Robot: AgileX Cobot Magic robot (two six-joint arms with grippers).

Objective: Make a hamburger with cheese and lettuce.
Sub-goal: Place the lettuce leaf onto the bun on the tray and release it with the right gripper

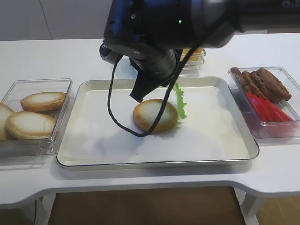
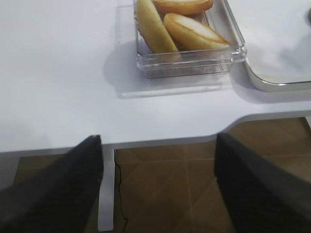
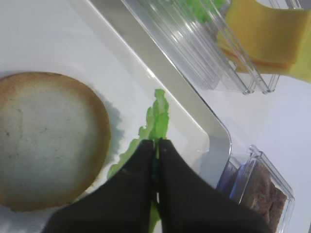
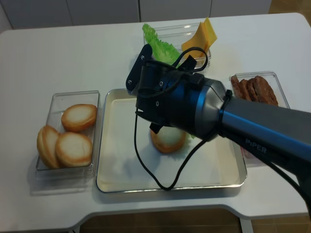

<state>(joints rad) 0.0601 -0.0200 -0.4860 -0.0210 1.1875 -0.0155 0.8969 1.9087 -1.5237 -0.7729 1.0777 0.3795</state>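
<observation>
The right hand [image 3: 156, 145] is pinched tight on a lettuce [image 3: 154, 121] leaf, its two dark fingers [image 3: 177, 165] pressed together with the green frill sticking out past the tips. The leaf hangs edge-on just beside the bun [image 3: 48, 138], on its right in the wrist view, above the tray [image 3: 146, 68] floor. From the high view, the bun [image 1: 154, 115] lies pale face up near the middle of the tray [image 1: 154, 161], and the lettuce [image 1: 180, 102] shows as a narrow green strip at its right rim, under the dark arm.

The left hand [image 2: 158, 189] hangs over the tabletop [image 2: 58, 73] edge, fingers [image 2: 73, 184] spread wide with nothing between them. Ahead of it a clear box [image 2: 189, 60] holds spare buns [image 2: 194, 30].

In the second overhead view, more lettuce [image 4: 158, 41] and cheese [image 4: 201, 35] stand in clear boxes beyond the tray [image 4: 121, 187]. Cheese slices [image 3: 272, 36] also show in the right wrist view, just outside the tray corner. At the right of the tray a box [image 1: 267, 129] carries brown patties [image 1: 262, 83] and red strips [image 1: 269, 110]. At the left another box [image 1: 28, 145] holds three bun halves [image 1: 43, 101].
</observation>
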